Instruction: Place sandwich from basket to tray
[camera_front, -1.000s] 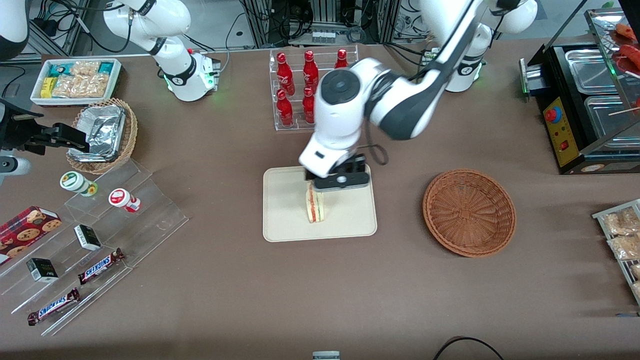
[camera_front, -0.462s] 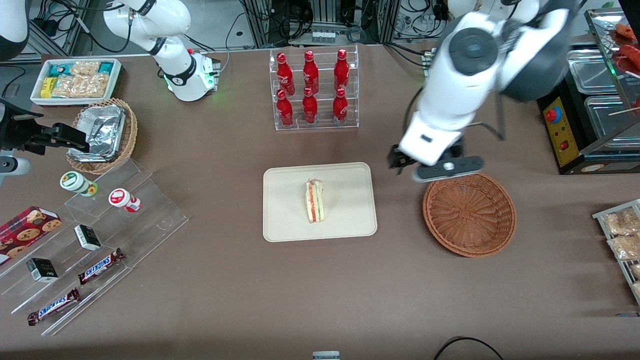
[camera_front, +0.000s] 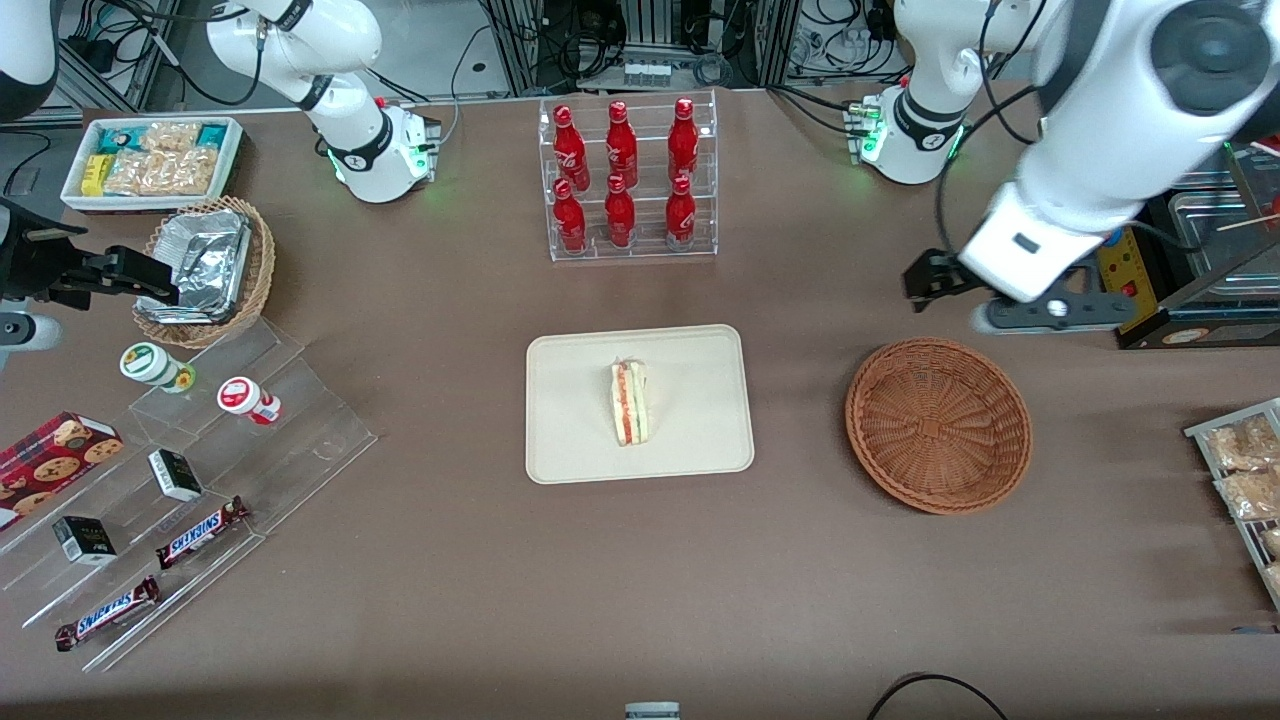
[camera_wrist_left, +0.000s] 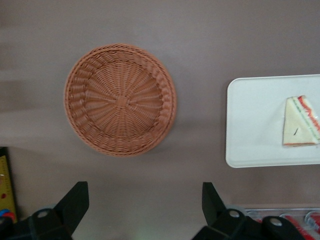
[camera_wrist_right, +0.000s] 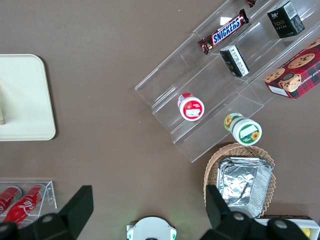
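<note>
The sandwich (camera_front: 629, 402) stands on its edge in the middle of the cream tray (camera_front: 570, 440), its red and green filling showing; the wrist view shows the sandwich (camera_wrist_left: 299, 122) on the tray (camera_wrist_left: 255, 125) too. The reddish-brown basket (camera_front: 938, 425) sits on the table toward the working arm's end with nothing in it, and the wrist view looks down into the bare basket (camera_wrist_left: 120, 99). My left gripper (camera_front: 1010, 295) hangs high above the table, farther from the front camera than the basket, well away from the tray. In the wrist view the gripper (camera_wrist_left: 145, 200) is open with nothing between its fingers.
A clear rack of red bottles (camera_front: 625, 180) stands farther back than the tray. A black food warmer (camera_front: 1180, 200) sits at the working arm's end, close to the gripper. Snack packets (camera_front: 1245, 470) lie nearer that end. Acrylic steps with snacks (camera_front: 190, 450) and a tan foil basket (camera_front: 205, 270) lie toward the parked arm.
The gripper let go of the sandwich on the tray, rose, and swung away past the basket toward the working arm's end. The sandwich stays standing on the tray.
</note>
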